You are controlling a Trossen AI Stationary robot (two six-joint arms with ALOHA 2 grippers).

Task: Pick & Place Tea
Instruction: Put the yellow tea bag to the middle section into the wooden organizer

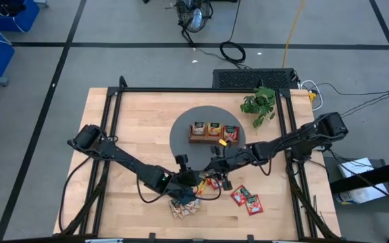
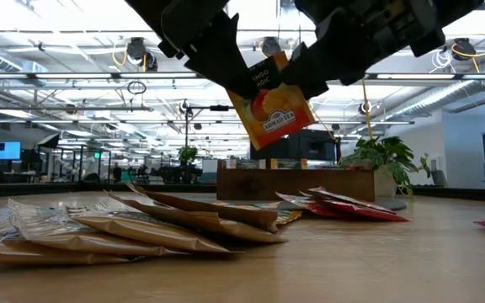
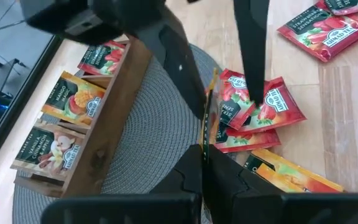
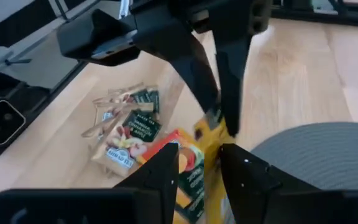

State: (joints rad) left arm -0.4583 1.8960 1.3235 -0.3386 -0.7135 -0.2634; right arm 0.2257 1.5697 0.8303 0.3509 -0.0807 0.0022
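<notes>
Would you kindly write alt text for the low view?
An orange tea sachet hangs above the table, pinched between two dark end effectors. Tan sachets lie in front, red sachets and a wooden tray behind.

The raised sachet (image 2: pixel 269 105) is orange with a mango picture and a dark label band. The sachets by the mat (image 3: pixel 253 109) are red with a strawberry print. The piled sachets (image 4: pixel 126 127) are tan with dark green panels. The tray (image 1: pixel 213 138) is brown wood. The round mat (image 3: pixel 157 134) is grey with a woven ring pattern. The desk (image 1: pixel 134 121) is pale wood. The plant (image 1: pixel 260 103) is green. Both tools, left (image 2: pixel 241 80) and right (image 2: pixel 314 71), are black.
</notes>
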